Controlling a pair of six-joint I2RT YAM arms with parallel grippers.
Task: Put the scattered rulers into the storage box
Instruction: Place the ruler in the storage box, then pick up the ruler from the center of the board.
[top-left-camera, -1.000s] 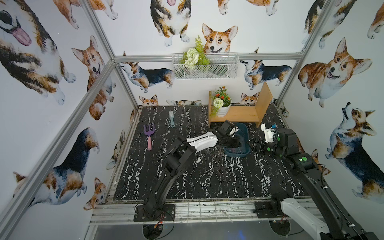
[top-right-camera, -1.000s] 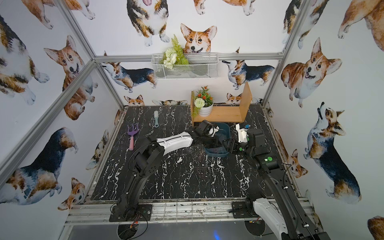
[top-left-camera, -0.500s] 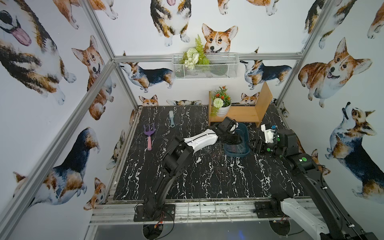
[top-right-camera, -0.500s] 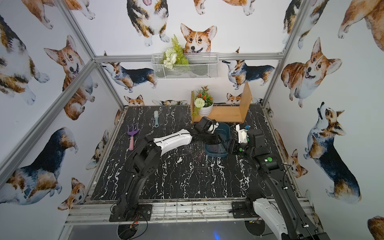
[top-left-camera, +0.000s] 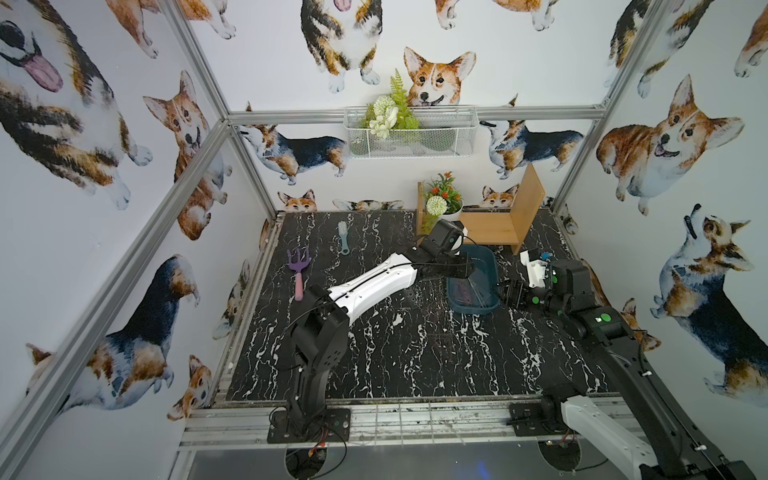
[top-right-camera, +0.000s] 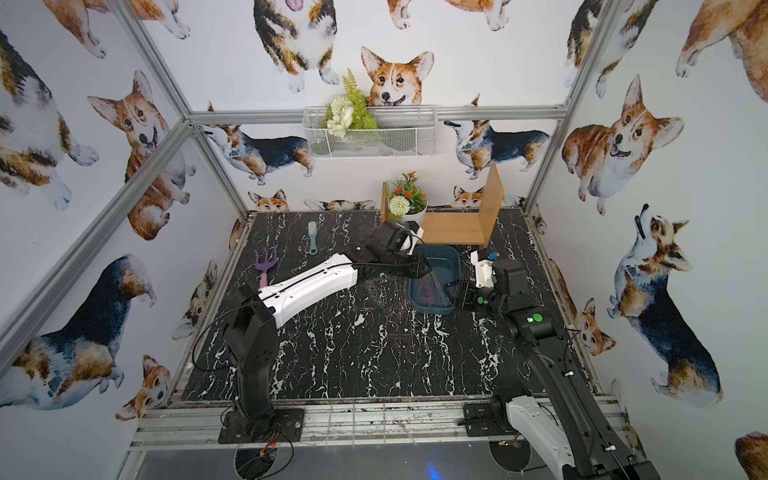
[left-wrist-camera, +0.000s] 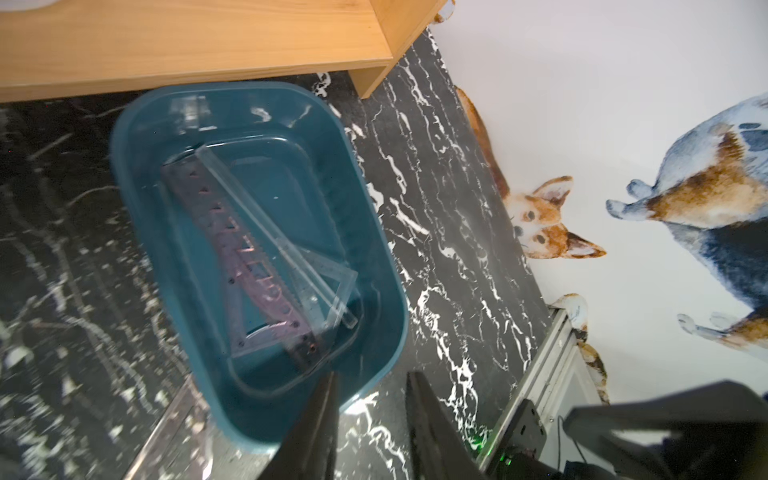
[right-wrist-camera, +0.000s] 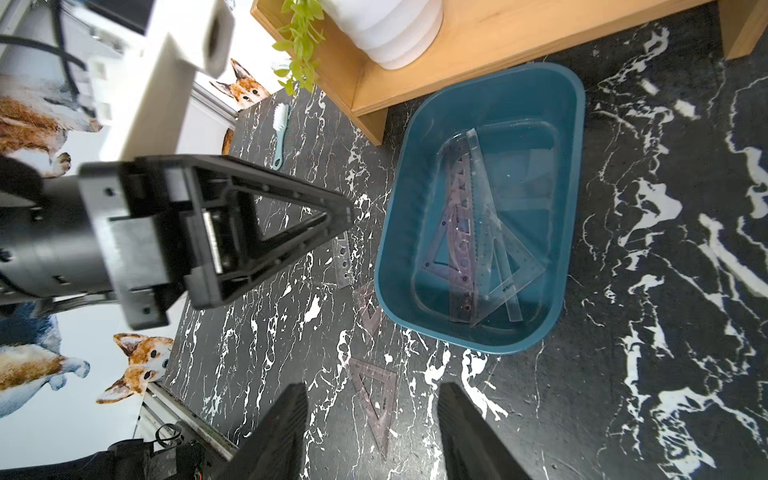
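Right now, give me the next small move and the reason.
Probably lower the open right end effector onto the tinted set square on the table, lying just ahead of it; several rulers already lie in the storage box, this one doesn't.

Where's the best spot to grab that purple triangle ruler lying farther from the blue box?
Probably one side strip of the triangle ruler, from straight above: one jaw through its cut-out, one outside the edge. It lies flat on the table, so its thin edges give no sideways pinch.
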